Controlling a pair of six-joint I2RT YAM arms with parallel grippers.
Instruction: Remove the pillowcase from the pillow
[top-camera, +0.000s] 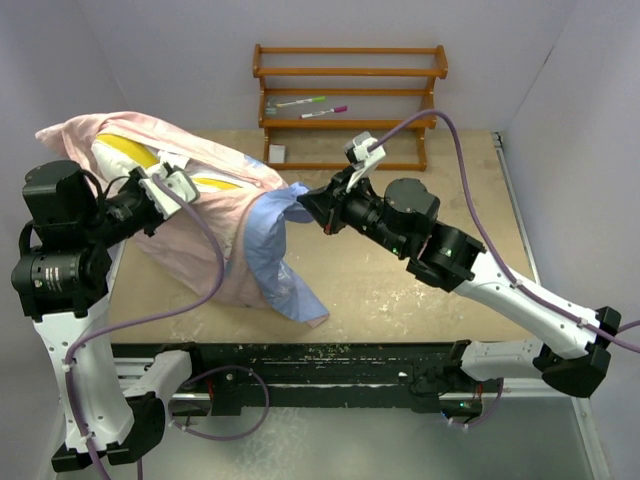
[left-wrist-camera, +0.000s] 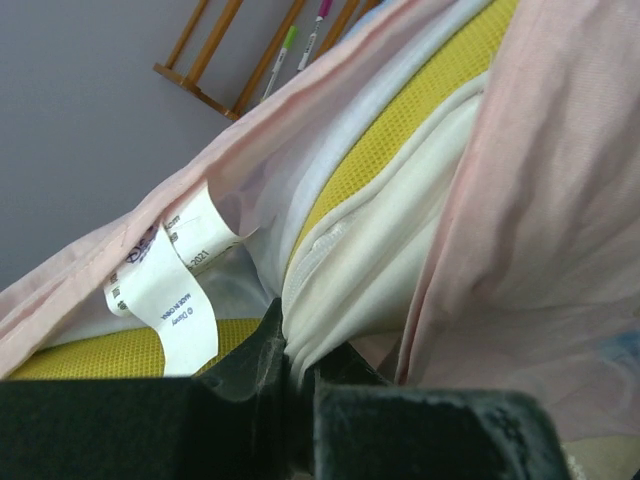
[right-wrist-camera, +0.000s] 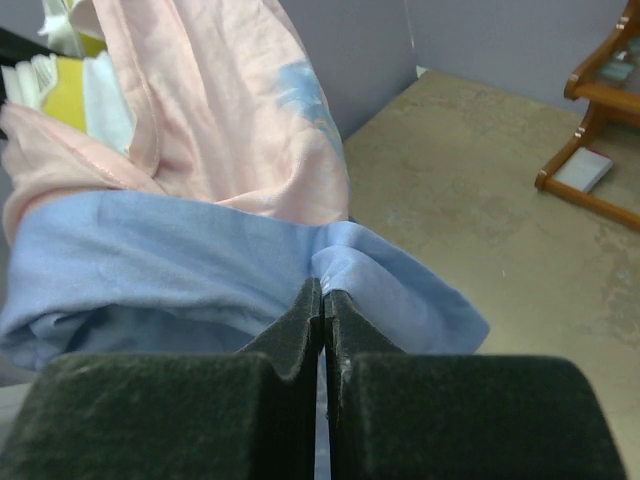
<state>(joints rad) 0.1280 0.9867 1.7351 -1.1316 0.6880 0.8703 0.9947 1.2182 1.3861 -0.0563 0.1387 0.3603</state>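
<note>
The pillowcase (top-camera: 240, 225) lies at the table's left, turned pink side out, with a light blue hem (top-camera: 275, 250) bunched at its right. The cream-white pillow (top-camera: 135, 155) with its yellow band shows at the case's upper left opening. My left gripper (top-camera: 158, 195) is shut on a fold of the pillow's cream fabric (left-wrist-camera: 370, 270) beside the yellow band (left-wrist-camera: 420, 110); white labels (left-wrist-camera: 170, 290) hang near it. My right gripper (top-camera: 305, 205) is shut on the blue hem (right-wrist-camera: 200, 260) of the pillowcase and holds it above the table.
A wooden rack (top-camera: 350, 100) stands at the back with two markers (top-camera: 322, 106) on its shelf and a small white block (top-camera: 277, 153) at its foot. Grey walls close in left and right. The tan tabletop (top-camera: 420, 290) lies bare to the right.
</note>
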